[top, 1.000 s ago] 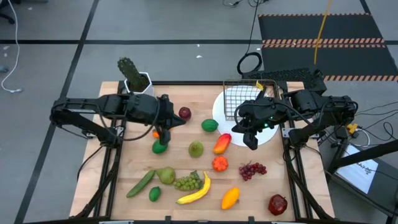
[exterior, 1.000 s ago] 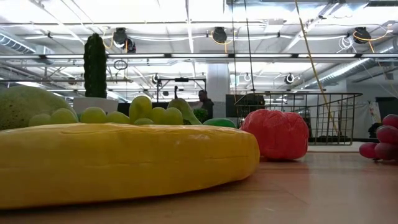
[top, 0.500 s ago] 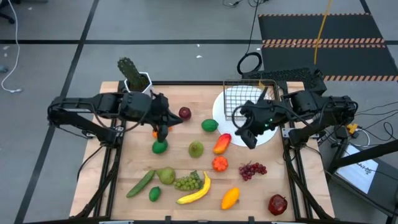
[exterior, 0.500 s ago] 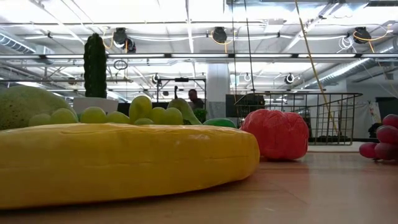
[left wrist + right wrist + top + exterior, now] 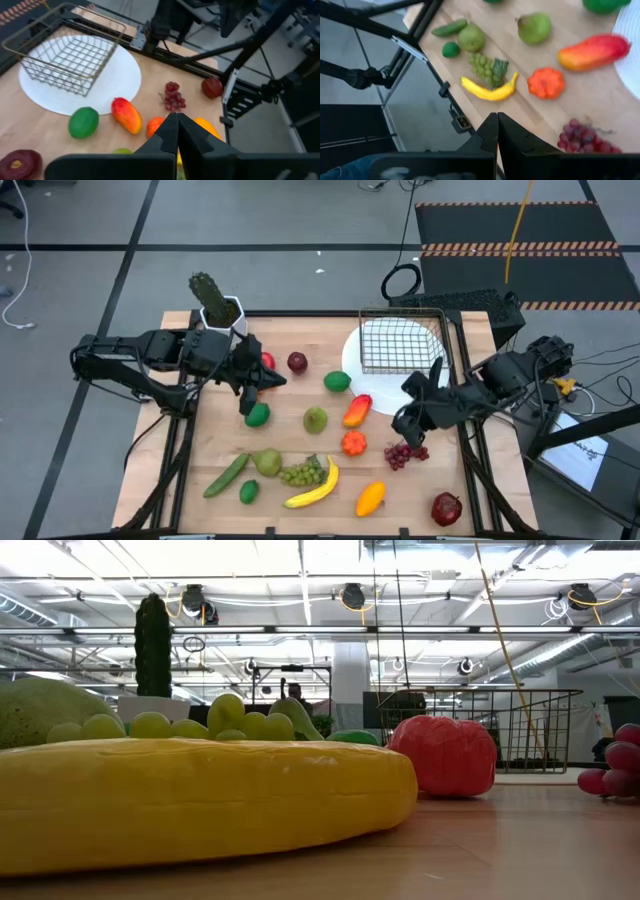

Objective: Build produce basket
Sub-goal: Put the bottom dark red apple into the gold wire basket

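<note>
Basket point(image 5: 402, 343) is sitting empty on the white plate point(image 5: 356, 365) near the worktop's far right corner; the left wrist view shows the wire mesh point(image 5: 70, 54) resting on the plate point(image 5: 120, 80), nothing inside. Produce is lying loose on the worktop point(image 5: 300, 442): a dark red apple point(image 5: 297, 361) and a lime point(image 5: 338, 381) toward the far side, a mango point(image 5: 357, 409), a second lime point(image 5: 258, 415) and a greenish fruit point(image 5: 316, 419) mid-board, an orange pumpkin-like piece point(image 5: 352, 443) and purple grapes point(image 5: 404, 452) right of centre. Along the near edge: cucumber point(image 5: 227, 475), pear point(image 5: 266, 462), green grapes point(image 5: 303, 473), banana point(image 5: 315, 486), small lime point(image 5: 249, 491), orange fruit point(image 5: 370, 498), red apple point(image 5: 447, 508) at the near right corner. Left gripper point(image 5: 253, 392) is hovering just beside the mid-board lime, fingers pressed together, carrying nothing. Right gripper point(image 5: 404, 427) is hovering between plate and purple grapes, fingers likewise together and empty. Cactus pot point(image 5: 222, 310) is standing at the far left corner.
</note>
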You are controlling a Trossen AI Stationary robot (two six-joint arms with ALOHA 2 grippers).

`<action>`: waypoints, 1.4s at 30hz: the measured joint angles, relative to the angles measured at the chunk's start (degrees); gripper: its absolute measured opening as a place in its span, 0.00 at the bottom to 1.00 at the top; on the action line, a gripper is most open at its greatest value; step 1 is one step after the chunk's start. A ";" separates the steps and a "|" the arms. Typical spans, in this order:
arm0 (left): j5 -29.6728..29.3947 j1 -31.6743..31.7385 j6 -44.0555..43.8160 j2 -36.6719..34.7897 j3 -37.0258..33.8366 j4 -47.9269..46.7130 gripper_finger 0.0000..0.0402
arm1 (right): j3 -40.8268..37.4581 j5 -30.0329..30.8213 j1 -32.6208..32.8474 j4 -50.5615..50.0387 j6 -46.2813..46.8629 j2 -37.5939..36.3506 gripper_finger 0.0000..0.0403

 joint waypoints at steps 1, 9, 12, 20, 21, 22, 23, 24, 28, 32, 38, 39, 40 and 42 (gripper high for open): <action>0.01 -0.51 0.00 -0.05 0.00 -0.03 0.01 | -0.75 -0.38 0.52 0.24 0.63 0.02 0.00; -0.02 -2.47 0.40 -0.15 0.00 0.52 0.05 | -6.89 -4.59 3.01 6.31 5.71 0.93 0.03; -0.03 -2.98 0.26 -0.17 0.00 0.52 0.04 | -9.45 -4.73 3.59 9.08 6.76 0.97 0.06; -0.05 -3.37 -0.68 -0.08 0.00 0.53 0.02 | -13.68 -8.53 4.56 12.87 9.88 1.03 0.20; -0.10 -3.37 -0.93 -0.08 0.00 0.54 0.03 | -13.98 -9.52 4.76 12.72 10.48 1.03 0.21; -0.33 -3.37 -1.09 -0.08 0.00 0.54 0.04 | -14.17 -10.45 5.04 12.46 10.95 1.03 0.23; -0.79 -3.37 -1.16 -0.08 0.00 0.54 0.05 | -14.29 -11.16 5.41 11.95 11.26 1.03 0.25; -1.08 -3.37 -1.25 -0.08 0.00 0.54 0.05 | -14.31 -11.95 5.76 11.33 11.32 1.03 0.26; -1.77 -3.37 -1.26 -0.08 0.00 0.54 0.05 | -14.31 -15.23 8.48 10.37 10.30 1.02 0.31; -2.68 -3.54 -1.51 -0.08 0.00 0.54 0.02 | -14.31 -19.51 12.36 8.73 7.48 0.96 0.35; -3.97 -4.02 -3.56 -0.08 -0.02 0.54 0.03 | -14.33 -19.44 18.49 4.05 7.05 0.25 0.38; -4.57 -4.09 -3.67 -0.08 -0.02 0.57 0.03 | -14.33 -19.43 19.51 3.99 6.12 0.29 0.39; -5.34 -4.09 -3.68 -0.08 -0.02 0.56 0.04 | -14.33 -19.43 20.50 3.88 4.93 0.36 0.40; -6.37 -4.08 -3.85 -0.08 -0.02 0.58 0.04 | -14.33 -19.43 22.16 3.58 2.47 0.38 0.44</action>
